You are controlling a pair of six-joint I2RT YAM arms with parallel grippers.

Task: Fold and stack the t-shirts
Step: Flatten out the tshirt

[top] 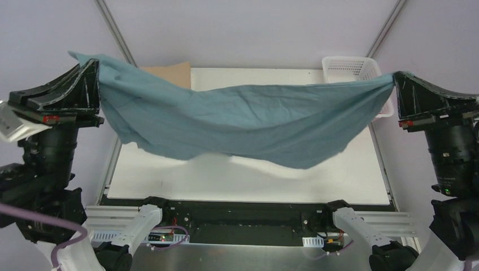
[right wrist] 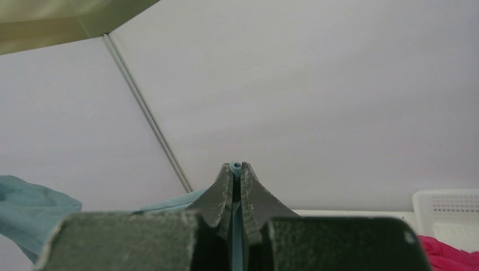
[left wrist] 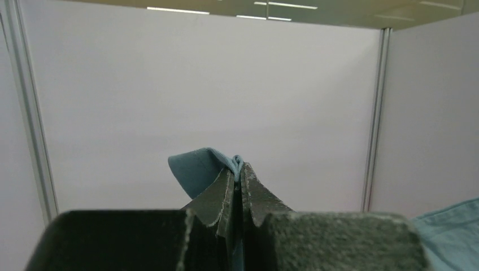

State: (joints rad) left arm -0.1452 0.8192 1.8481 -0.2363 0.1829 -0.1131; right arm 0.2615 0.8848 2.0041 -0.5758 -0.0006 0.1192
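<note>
Bare table (top: 237, 180) lies open under the sagging lower edge of the teal-blue cloth (top: 243, 118), which hangs stretched above it. Left gripper (top: 95, 78) at 9 o'clock and right gripper (top: 396, 83) at 3 o'clock are each clamped on an end of its top edge. A white basket (top: 347, 68) stands at 1 o'clock, behind

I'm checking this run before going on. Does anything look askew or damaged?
Nothing is damaged or spilled. The teal cloth hangs in the air, held at its ends by the left gripper and right gripper. It sags in the middle and its lower hem is uneven.
</note>
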